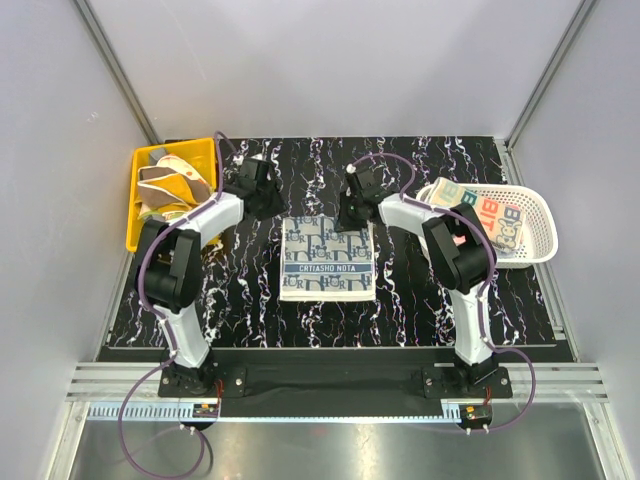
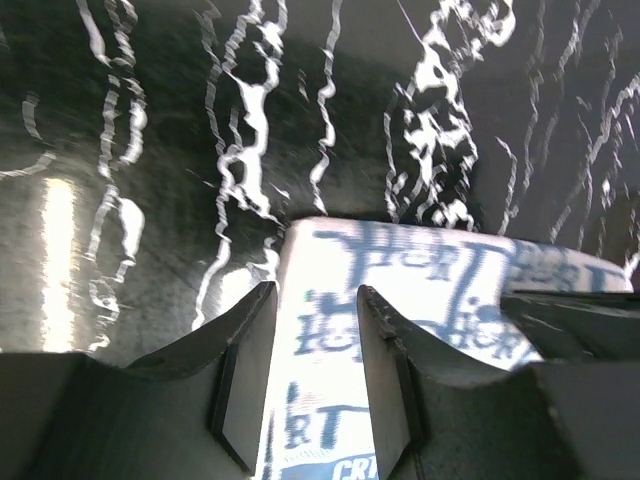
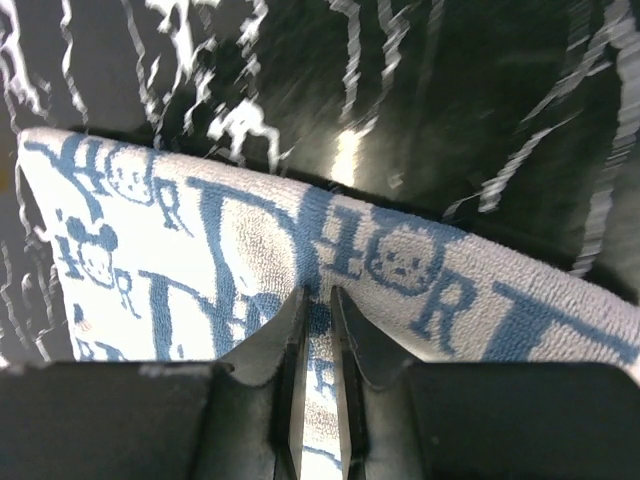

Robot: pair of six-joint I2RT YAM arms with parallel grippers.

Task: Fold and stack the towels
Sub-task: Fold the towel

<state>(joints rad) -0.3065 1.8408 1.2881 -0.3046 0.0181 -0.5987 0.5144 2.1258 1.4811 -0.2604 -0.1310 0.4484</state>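
Bright even light; glary, motion-blurred wrist views

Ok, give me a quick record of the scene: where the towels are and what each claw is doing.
centre: blue-white patterned towel, lying flat on the table
yellow bin: crumpled towels
white basket: folded lettered towels
left claw: open, over a corner of the patterned towel
right claw: almost shut at that towel's far edge; whether it grips the cloth is unclear

Black marbled table (image 1: 420, 300), plain grey walls (image 1: 330, 60).
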